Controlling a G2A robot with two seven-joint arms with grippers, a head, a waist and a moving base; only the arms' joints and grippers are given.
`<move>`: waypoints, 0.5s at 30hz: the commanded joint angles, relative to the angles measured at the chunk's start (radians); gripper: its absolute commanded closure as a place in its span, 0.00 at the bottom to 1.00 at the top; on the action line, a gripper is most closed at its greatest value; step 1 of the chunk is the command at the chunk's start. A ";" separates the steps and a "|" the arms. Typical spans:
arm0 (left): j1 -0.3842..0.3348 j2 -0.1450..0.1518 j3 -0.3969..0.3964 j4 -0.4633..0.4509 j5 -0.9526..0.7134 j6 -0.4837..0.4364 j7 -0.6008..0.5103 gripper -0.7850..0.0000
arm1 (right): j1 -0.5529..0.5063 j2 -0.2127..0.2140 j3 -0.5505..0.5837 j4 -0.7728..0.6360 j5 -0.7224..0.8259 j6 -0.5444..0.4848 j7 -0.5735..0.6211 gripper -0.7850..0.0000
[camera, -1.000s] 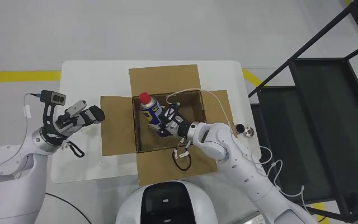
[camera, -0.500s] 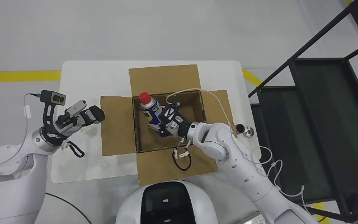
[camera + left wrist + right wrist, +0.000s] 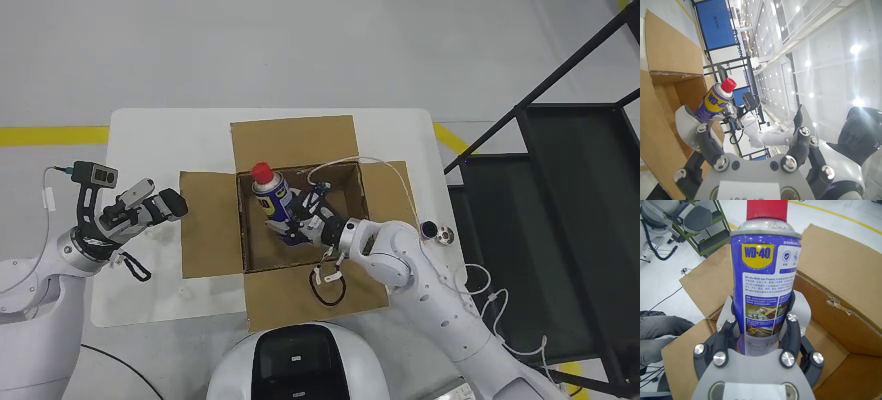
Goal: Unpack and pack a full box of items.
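Container: cardboard box (image 3: 292,143) on white table (image 3: 160,135); all four flaps folded outward, opening facing up.
Contents: spray can (image 3: 268,192), blue and yellow body with red cap, within the box opening, nearer the box's left wall than its right.
Can attitude: close to upright, leaning a little; cap and shoulder above the box rim in the left wrist view; base hidden behind the gripper.
Box floor: bare cardboard visible in the right wrist view beside the can.
Right gripper (image 3: 300,214): inside the box opening, clamped on the lower half of the spray can, one finger on each side of the body.
Left gripper (image 3: 165,207): outside the box, at the outer edge of the box's left flap, above the table; fingers spread wide, nothing between them.
Change, can: shifted slightly toward the box's far flap since one second ago, together with the right gripper; grip unchanged.
Change, left gripper: none noted; same place by the left flap, same spread.
Change, box: none noted.
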 commanded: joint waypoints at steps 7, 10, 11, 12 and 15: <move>0.000 0.000 0.000 0.000 0.000 0.000 0.000 0.00 | -0.206 0.053 0.280 -0.078 0.030 -0.245 -0.253 1.00; 0.000 0.000 0.000 0.000 0.000 0.000 0.000 0.00 | -0.307 0.067 0.390 -0.098 0.014 -0.286 -0.374 1.00; 0.000 0.000 0.000 0.000 0.000 0.000 0.000 0.00 | -0.338 0.069 0.423 -0.098 0.012 -0.296 -0.420 1.00; 0.000 0.000 0.000 0.000 0.000 0.000 0.000 0.00 | -0.364 0.072 0.456 -0.095 0.006 -0.300 -0.464 1.00; 0.000 0.000 0.000 0.000 0.000 0.000 0.000 0.00 | -0.428 0.076 0.524 -0.088 -0.028 -0.296 -0.581 1.00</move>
